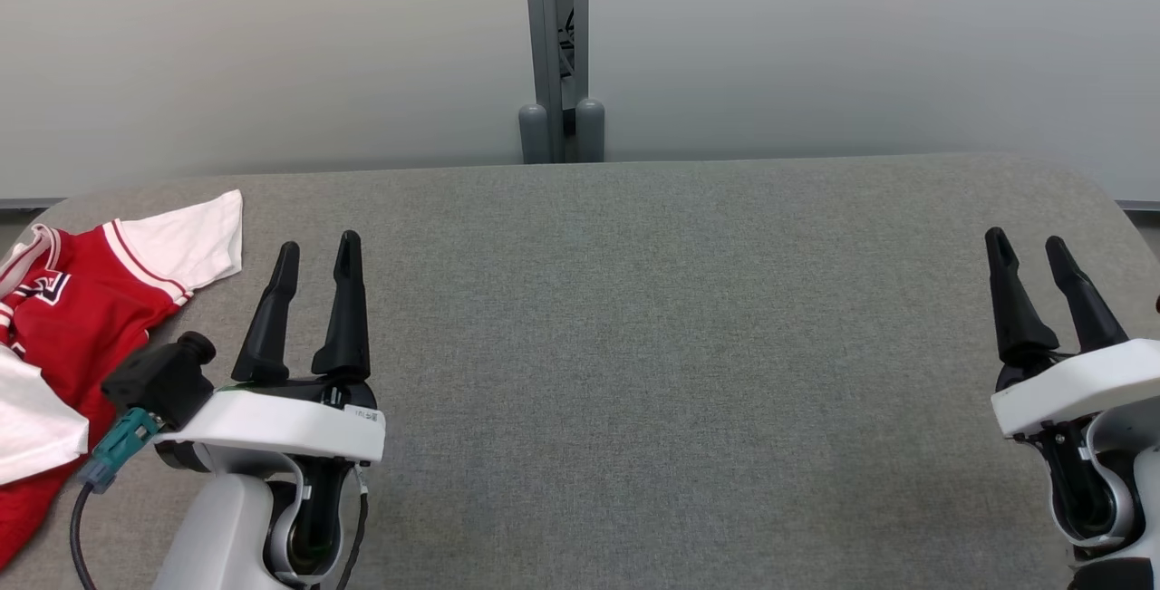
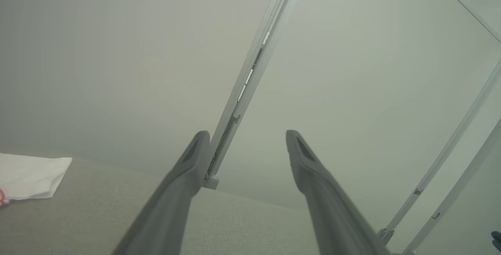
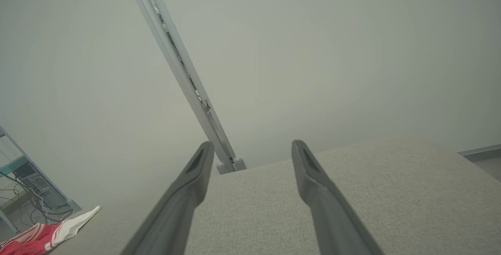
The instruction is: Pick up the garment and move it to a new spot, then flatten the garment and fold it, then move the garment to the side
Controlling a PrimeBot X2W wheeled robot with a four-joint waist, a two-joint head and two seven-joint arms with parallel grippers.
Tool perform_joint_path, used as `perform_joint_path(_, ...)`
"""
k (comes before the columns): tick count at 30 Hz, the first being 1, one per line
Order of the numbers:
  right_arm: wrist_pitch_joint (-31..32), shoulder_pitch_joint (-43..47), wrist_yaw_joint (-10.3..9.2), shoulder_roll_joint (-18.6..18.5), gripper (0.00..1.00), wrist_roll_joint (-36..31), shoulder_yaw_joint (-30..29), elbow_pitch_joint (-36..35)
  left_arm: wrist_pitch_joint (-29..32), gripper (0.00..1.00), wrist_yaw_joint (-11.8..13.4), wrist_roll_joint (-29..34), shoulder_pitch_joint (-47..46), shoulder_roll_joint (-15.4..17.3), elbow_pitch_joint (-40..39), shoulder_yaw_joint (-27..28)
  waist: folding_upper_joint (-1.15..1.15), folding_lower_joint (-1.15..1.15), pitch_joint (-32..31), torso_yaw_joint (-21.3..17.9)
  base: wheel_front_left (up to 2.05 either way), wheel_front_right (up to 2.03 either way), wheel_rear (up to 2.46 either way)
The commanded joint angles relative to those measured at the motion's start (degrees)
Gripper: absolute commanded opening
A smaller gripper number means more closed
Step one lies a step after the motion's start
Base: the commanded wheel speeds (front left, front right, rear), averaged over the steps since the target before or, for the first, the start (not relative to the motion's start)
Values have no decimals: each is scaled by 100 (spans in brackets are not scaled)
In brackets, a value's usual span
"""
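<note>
Left gripper and right gripper are hovering over the bench, jaws spread (pickup pending, likely needing a leftward reach to the garment).

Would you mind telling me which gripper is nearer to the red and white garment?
Left. The left gripper hovers just beside the garment at the table's left end; the right gripper is far across the table.

On left gripper and right gripper: tapered black fingers, white housings. Beside left housing: black camera block, teal connector, dark cable.
</note>
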Motion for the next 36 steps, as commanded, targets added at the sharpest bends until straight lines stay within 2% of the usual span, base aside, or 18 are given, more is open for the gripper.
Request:
perform_joint_path(1, -101, -11, 27, -84, 100, -206, 73, -105, -24, 100, 20, 232, -15, 76, -49, -5, 0, 0, -4, -2, 0, 0, 0)
perform_joint_path(11, -367, 162, 29, -56, 100, -867, 333, 74, 203, 100, 20, 896, -98, 165, 270, 13, 0, 0, -35, -15, 0, 0, 0)
perform_joint_path(20, -592, 264, 28, 44, 100, -1327, 470, 247, 537, 100, 126, 1297, -17, 175, 406, 158, 0, 0, -51, -55, 0, 0, 0)
perform_joint_path(36, -897, 427, 31, 236, 100, -1755, 477, 484, 790, 100, 269, 1883, 247, 180, 344, 320, 0, 0, -78, -109, 0, 0, 0)
